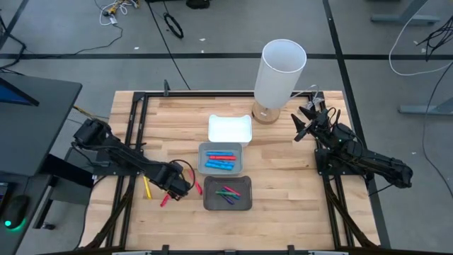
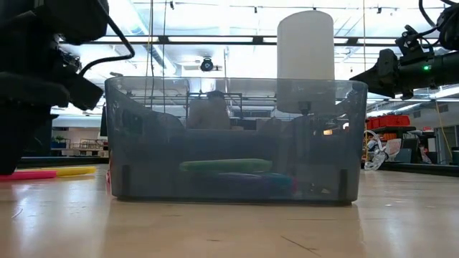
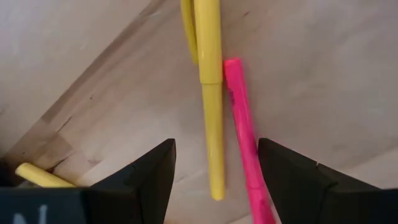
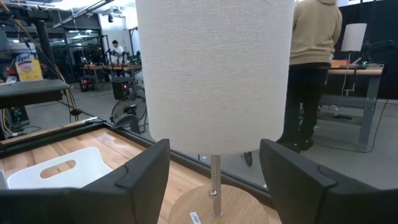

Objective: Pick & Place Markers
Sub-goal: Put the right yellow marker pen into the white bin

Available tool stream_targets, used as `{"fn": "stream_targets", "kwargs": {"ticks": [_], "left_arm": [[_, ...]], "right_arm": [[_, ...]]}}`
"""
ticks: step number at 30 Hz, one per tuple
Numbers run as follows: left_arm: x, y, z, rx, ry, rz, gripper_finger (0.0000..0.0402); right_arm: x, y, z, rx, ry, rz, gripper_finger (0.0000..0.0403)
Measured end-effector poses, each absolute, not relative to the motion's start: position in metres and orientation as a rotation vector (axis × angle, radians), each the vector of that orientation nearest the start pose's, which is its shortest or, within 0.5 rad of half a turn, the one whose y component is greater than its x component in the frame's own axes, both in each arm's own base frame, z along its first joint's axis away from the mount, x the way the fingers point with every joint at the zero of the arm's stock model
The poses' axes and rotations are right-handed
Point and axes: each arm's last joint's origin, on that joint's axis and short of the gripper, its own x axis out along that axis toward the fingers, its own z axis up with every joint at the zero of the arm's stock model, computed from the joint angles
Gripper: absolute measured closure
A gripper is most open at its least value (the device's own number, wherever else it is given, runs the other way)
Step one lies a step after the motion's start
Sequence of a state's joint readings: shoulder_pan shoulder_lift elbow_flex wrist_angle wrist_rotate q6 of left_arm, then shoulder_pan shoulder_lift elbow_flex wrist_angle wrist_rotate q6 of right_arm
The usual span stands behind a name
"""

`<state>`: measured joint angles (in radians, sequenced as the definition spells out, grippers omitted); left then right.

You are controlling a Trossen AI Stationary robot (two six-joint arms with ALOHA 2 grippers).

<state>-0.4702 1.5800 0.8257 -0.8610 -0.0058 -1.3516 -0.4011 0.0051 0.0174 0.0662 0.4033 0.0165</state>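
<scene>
Left jaws (image 3: 214,177): stood apart, grasping nothing, low over the wooden surface (image 1: 283,212). Between the two fingers (image 3: 149,180) lay a yellow marker (image 3: 211,99) and, touching it along one side, a pink marker (image 3: 245,137); both ran lengthwise out ahead of the jaws. The clip of the yellow marker's cap showed along its side. Another yellow piece (image 3: 40,176) lay outside the jaws, beside one finger.

In the overhead view the left gripper (image 1: 177,185) sat to the left of the dark grey tray (image 1: 228,207), with a yellow marker (image 1: 147,187) and a red marker (image 1: 168,199) on the surface close beside it.

Dark grey tray: held green, purple and red markers (image 1: 228,193).

Light grey tray (image 1: 224,169), beyond the dark one and touching it: held red and blue markers (image 1: 221,161).

White tray (image 1: 230,128): farther still, against the light grey tray.

Right jaws (image 4: 214,180): released, holding nothing, raised and well apart from the markers. Directly ahead between the fingers stood a table lamp (image 4: 214,74) with white shade and round wooden base.

Person (image 4: 314,68): stood in the room beyond the lamp.
</scene>
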Motion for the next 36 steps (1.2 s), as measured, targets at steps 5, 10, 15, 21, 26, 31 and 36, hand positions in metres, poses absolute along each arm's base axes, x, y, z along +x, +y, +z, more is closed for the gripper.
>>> {"fn": "stream_targets", "kwargs": {"ticks": [5, 10, 15, 21, 26, 31, 36], "left_arm": [[0.212, -0.107, 0.138, -0.657, 1.492, 0.724, 0.0165], [0.212, -0.108, 0.137, -0.664, 1.495, 0.715, 0.0166], [0.212, -0.108, 0.137, -0.67, 1.506, 0.7, 0.0166], [0.212, -0.108, 0.137, -0.67, 1.511, 0.697, 0.0166], [0.216, -0.112, 0.143, -0.689, 1.515, 0.619, 0.0166], [0.216, -0.111, 0.147, -0.692, 1.504, 0.61, 0.0166], [0.216, -0.111, 0.147, -0.694, 1.514, 0.608, 0.0166]], "right_arm": [[0.082, -0.047, 0.175, 0.016, -0.087, -0.803, 0.0152], [0.082, -0.047, 0.175, 0.016, -0.087, -0.803, 0.0152], [0.082, -0.047, 0.175, 0.016, -0.087, -0.803, 0.0152], [0.082, -0.047, 0.175, 0.016, -0.087, -0.803, 0.0152], [0.082, -0.047, 0.175, 0.015, -0.087, -0.803, 0.0152], [0.082, -0.047, 0.175, 0.015, -0.087, -0.803, 0.0152], [0.082, -0.047, 0.175, 0.016, -0.087, -0.803, 0.0152]]}}
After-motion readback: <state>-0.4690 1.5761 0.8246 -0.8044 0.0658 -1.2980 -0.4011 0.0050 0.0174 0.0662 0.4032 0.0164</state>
